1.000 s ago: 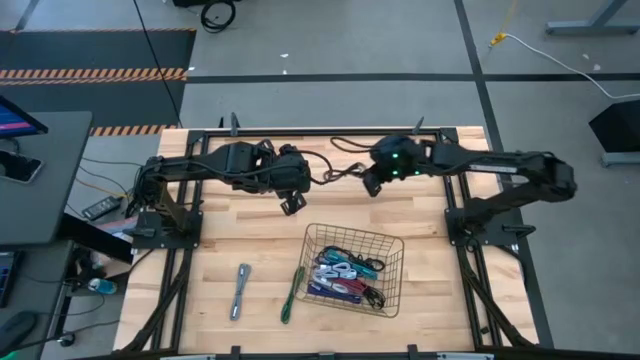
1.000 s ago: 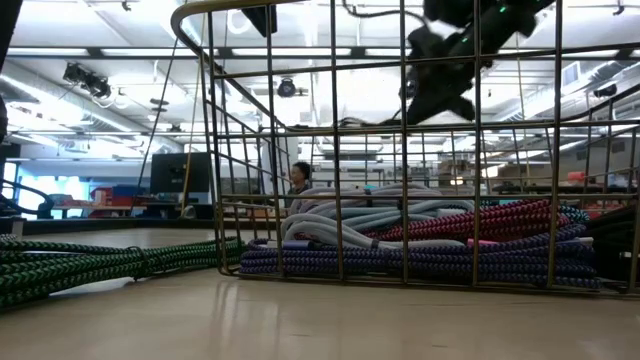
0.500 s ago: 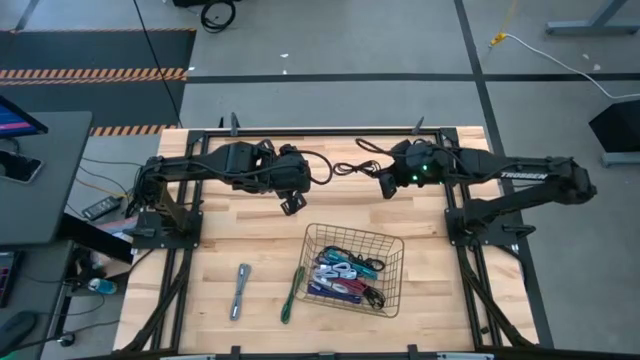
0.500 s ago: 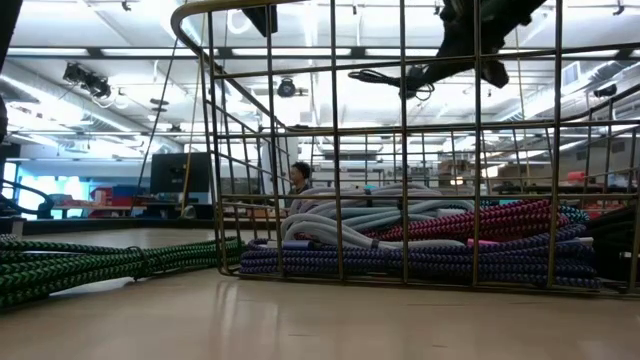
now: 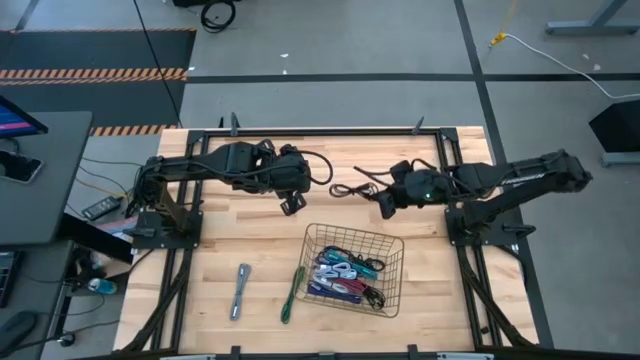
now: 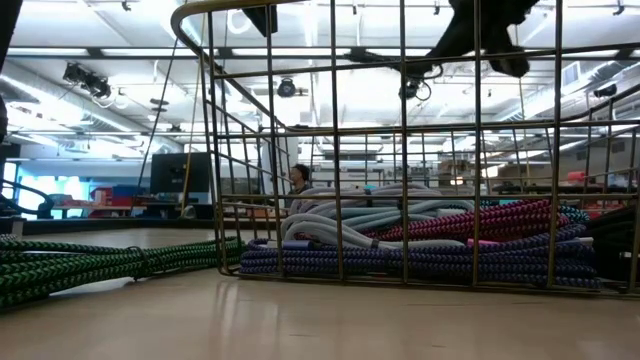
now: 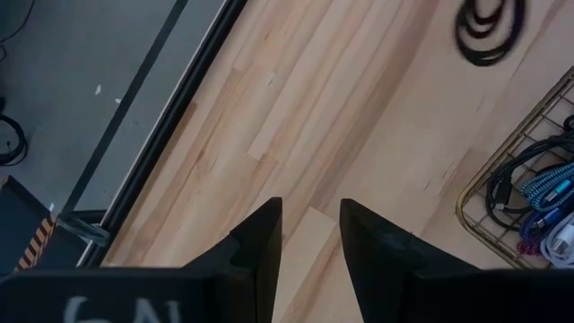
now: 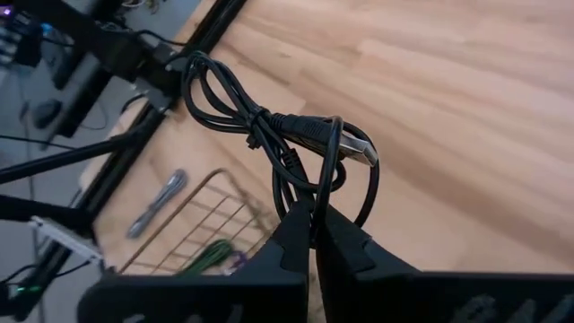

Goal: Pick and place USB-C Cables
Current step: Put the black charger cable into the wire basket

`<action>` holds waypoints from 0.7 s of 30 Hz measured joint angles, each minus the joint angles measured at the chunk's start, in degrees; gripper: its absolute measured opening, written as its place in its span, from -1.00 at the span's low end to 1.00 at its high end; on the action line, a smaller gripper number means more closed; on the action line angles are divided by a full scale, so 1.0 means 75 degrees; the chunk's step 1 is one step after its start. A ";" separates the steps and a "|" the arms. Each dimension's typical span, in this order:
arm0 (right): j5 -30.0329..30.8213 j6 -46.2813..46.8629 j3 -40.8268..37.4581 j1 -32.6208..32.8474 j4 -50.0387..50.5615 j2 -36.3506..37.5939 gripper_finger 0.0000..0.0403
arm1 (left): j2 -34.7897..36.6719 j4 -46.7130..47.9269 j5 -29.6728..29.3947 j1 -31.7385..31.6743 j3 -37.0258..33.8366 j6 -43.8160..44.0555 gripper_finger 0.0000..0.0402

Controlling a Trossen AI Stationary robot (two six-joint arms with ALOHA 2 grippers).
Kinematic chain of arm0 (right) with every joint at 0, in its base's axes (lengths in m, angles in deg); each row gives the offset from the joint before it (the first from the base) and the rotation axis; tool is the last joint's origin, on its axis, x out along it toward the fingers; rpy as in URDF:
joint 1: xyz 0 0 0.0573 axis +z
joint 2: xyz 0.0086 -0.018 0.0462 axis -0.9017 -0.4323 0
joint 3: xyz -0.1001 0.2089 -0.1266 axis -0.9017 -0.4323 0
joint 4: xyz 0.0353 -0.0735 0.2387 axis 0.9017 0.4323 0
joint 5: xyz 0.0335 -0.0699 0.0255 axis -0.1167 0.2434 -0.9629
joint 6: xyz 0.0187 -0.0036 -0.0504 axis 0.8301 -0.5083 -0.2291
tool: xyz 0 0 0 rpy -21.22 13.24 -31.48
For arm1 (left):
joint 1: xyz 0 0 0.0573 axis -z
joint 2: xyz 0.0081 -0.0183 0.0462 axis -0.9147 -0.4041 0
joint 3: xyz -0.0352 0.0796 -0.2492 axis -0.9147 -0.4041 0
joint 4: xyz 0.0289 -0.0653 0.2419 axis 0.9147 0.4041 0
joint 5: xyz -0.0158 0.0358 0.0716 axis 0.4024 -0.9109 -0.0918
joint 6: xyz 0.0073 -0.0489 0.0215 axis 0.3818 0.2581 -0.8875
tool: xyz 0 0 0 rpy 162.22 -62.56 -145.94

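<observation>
My right gripper (image 5: 386, 203) hangs above the table just beyond the brass-coloured wire basket (image 5: 392, 243), shut on a black USB-C cable (image 5: 352, 186) whose loops dangle in the air (image 8: 235, 106). The basket holds several bundled cables (image 5: 343, 277), purple, red and silver-white in the low view (image 6: 420, 238). A green cable (image 5: 291, 294) and a grey cable (image 5: 240, 290) lie flat on the table left of the basket. My left gripper (image 5: 292, 204) waits open above the table's far middle, touching nothing. My right gripper pinches the black cable between its two fingers at a crossing of strands (image 8: 313, 199), beside the metal plug (image 8: 359, 149). The cable is lifted clear of the table. Its slack loops (image 8: 215, 90) reach out past the fingertips.
The basket's far-left corner (image 7: 489, 211) shows in the left wrist view, with the held black coil (image 7: 489, 27) beyond. Bare wood lies between both grippers and the basket. Metal frame rails (image 5: 330, 131) run along the table's far edge and sides.
My right gripper has carried the black cable toward the table's near edge and slightly right, closer to the basket, staying shut on it. The cable has travelled with it, hanging clear of the table. The left arm has kept still.
</observation>
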 joint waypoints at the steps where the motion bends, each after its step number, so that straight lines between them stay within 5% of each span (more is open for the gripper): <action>1: 0.0057 0.0148 0.0000 0.0132 0.0000 0.0000 -0.96 | 0.0000 -0.0003 0.0000 0.0003 0.0003 0.0000 -0.40; 15: 0.0337 0.1024 0.1162 0.1764 0.0145 -0.0932 -0.96 | 0.0000 -0.0099 -0.0003 -0.0026 0.0003 -0.0015 -0.40; 21: 0.0175 0.2591 0.1215 0.2389 0.0733 -0.1670 -0.96 | 0.0003 -0.0093 0.0000 -0.0026 0.0003 -0.0020 -0.40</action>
